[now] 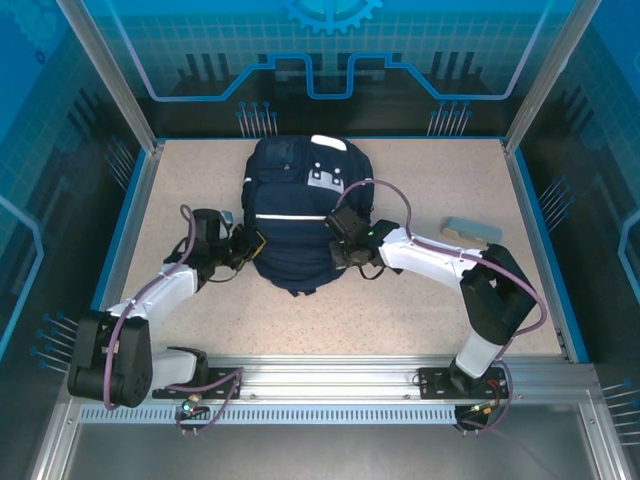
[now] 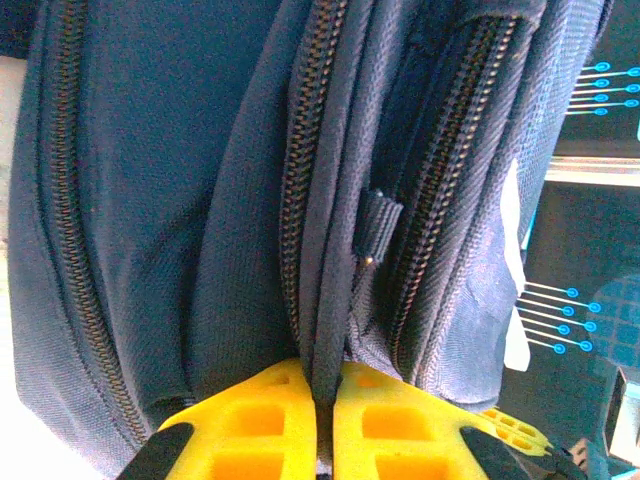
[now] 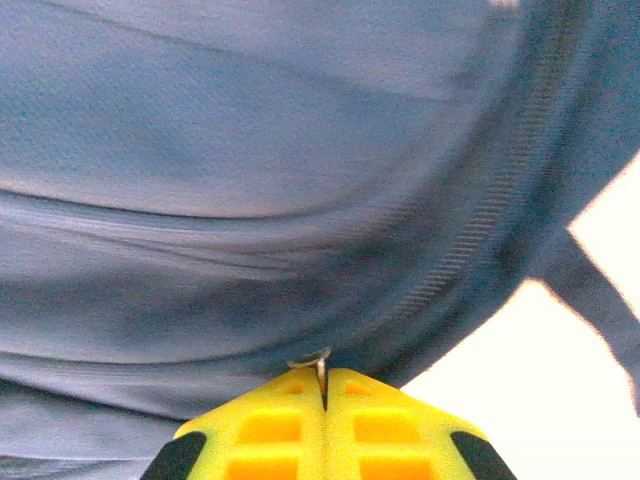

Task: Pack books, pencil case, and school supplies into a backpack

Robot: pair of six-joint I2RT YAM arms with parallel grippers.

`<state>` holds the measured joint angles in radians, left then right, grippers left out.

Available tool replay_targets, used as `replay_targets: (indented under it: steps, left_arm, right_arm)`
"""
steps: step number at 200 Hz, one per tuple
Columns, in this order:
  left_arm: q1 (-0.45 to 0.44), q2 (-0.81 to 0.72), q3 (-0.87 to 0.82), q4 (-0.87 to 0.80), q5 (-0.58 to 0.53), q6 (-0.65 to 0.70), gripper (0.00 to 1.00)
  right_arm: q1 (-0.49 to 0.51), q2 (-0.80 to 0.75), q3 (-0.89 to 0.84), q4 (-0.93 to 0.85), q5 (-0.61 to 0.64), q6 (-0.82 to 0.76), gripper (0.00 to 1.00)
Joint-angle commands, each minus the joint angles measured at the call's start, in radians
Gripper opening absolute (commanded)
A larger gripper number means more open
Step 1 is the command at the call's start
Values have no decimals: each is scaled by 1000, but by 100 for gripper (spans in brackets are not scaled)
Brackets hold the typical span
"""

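My left gripper (image 2: pixel 322 388) is pinched tight on a fold of the backpack (image 2: pixel 150 200) between two zippers (image 2: pixel 300 160); my right gripper (image 3: pixel 322 380) is closed too, with a small metal tab (image 3: pixel 318 357) nipped at its tips and backpack cloth straight ahead; the white patches (image 1: pixel 328 180) carry marks too small to read.

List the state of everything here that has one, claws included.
backpack: lying flat on the table.
zippers: those seen from the left wrist are closed.
left claw: shut on a backpack fabric ridge between two zippers.
right claw: shut on a small metal tab at the backpack's edge.
grey-blue case: lying on the table, right of the backpack, apart from it, not packed.
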<state>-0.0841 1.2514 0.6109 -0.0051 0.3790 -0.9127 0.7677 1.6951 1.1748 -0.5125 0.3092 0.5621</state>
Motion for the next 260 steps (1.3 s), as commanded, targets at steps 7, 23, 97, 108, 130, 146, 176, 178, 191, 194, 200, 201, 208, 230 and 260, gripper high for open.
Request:
replay_targets:
  steps: [7,23,97,108,130,146,176,178,191,194,200,201,208,230,260]
  left_arm:
    - [99,-11,41,-87,-34,113,5]
    - [124,3,55,-97,-34,128,8]
    - [153,-107,79,-274,-68,106,56]
    - [153,-145,60,-286,-53,82,58]
    - [152,-217,4,-269,-8,-2,62]
    - [150,-235,-60,-196,53,-88,62]
    - [133,-207,-121,-83,96,-173,59]
    - [131,-206,-121,-80,94,-173,58]
    - [126,-193,-118,-72,90,-174,57]
    - [126,-190,-116,-70,91,-175,56]
    - [125,-182,-113,-66,93,-179,55]
    - [124,-181,-113,-66,92,-179,55]
    - [121,-173,-109,-60,91,-179,54]
    - [111,-139,-98,-41,87,-179,50]
    - [95,-97,-90,-3,81,-188,46]
  right_arm:
    - [-36,33,56,-120,131,-36,0]
    - [-33,50,76,-66,35,-91,0]
    - [29,71,109,183,-412,-222,0]
    - [33,78,112,210,-445,-220,0]
    - [38,101,129,254,-498,-204,0]
    - [47,133,162,261,-522,-185,0]
    - [62,163,191,271,-539,-179,0]
    - [62,163,191,273,-539,-179,0]
    - [63,167,192,276,-543,-173,0]
    - [63,167,193,276,-544,-171,0]
    - [65,167,191,277,-549,-169,0]
    - [65,167,191,277,-549,-169,0]
    - [67,164,187,281,-551,-168,0]
    - [68,157,176,292,-556,-169,0]
    - [77,158,177,276,-547,-185,0]
